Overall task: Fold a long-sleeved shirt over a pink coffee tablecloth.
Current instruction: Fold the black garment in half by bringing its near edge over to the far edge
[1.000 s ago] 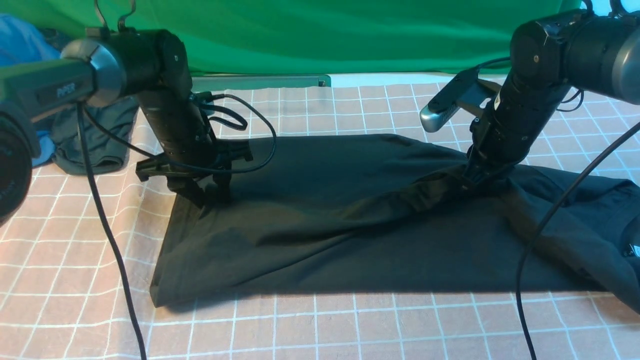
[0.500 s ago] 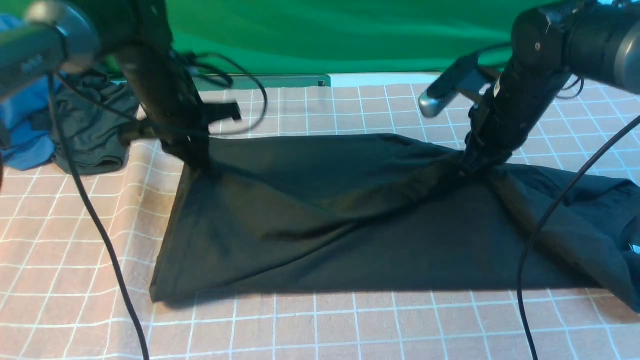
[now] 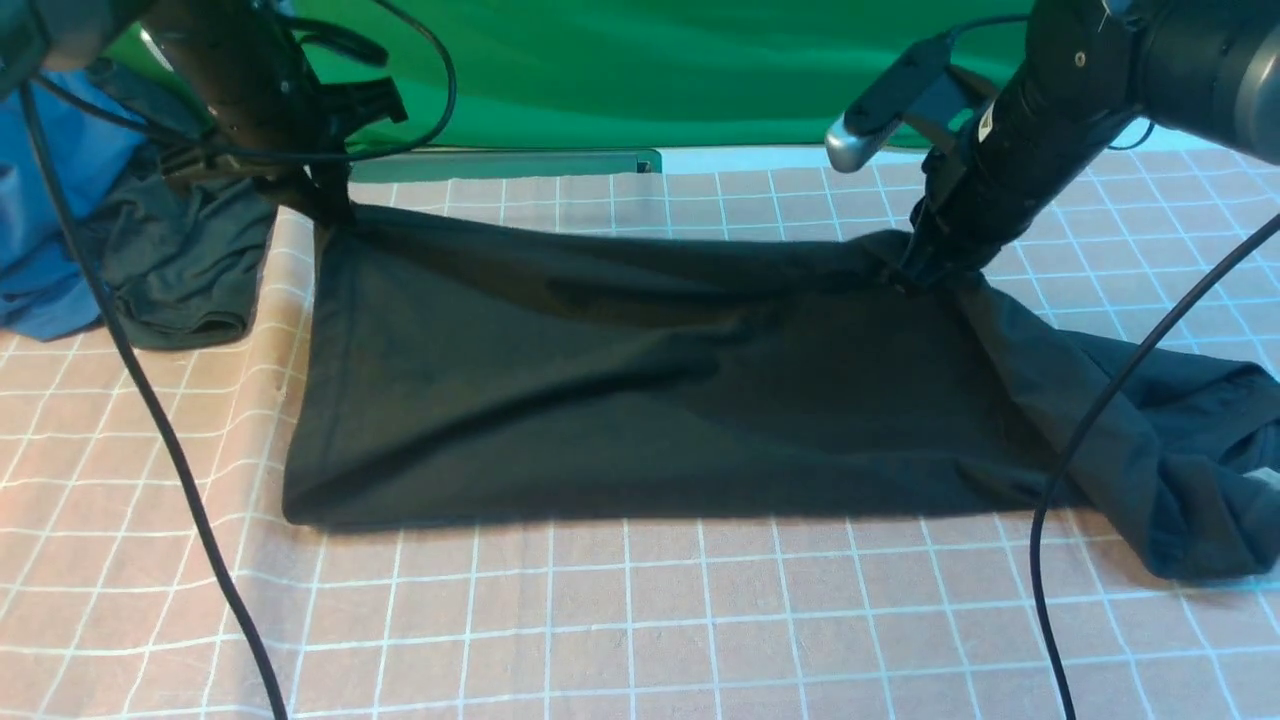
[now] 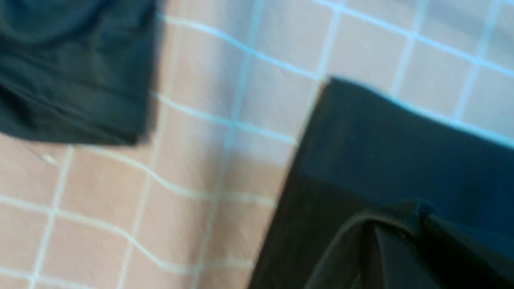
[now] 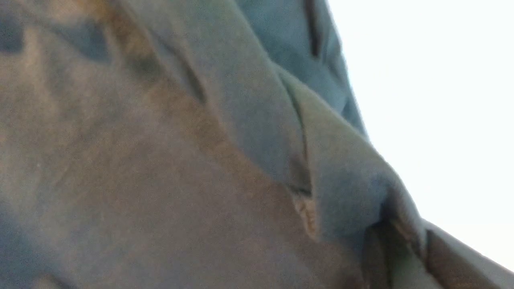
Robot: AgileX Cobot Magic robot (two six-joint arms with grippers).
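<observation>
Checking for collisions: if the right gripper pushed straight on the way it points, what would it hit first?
The large black knit shirt it is shut on. The right gripper points steeply down, so the pink white-gridded tablecloth probably lies right beneath that fabric.

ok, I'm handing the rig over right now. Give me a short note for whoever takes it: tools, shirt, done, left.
Left tool: shut on a fold in front of the far left corner of the long-sleeved shirt.
Right tool: shut on the same fold, right side.
Shirt: fold in front of far edge held up, near edge on the pink coffee tablecloth; a bunched part trails at the right.
Done: both grips.
Left: probably bring far edge over to near edge, release, finish folding.
</observation>
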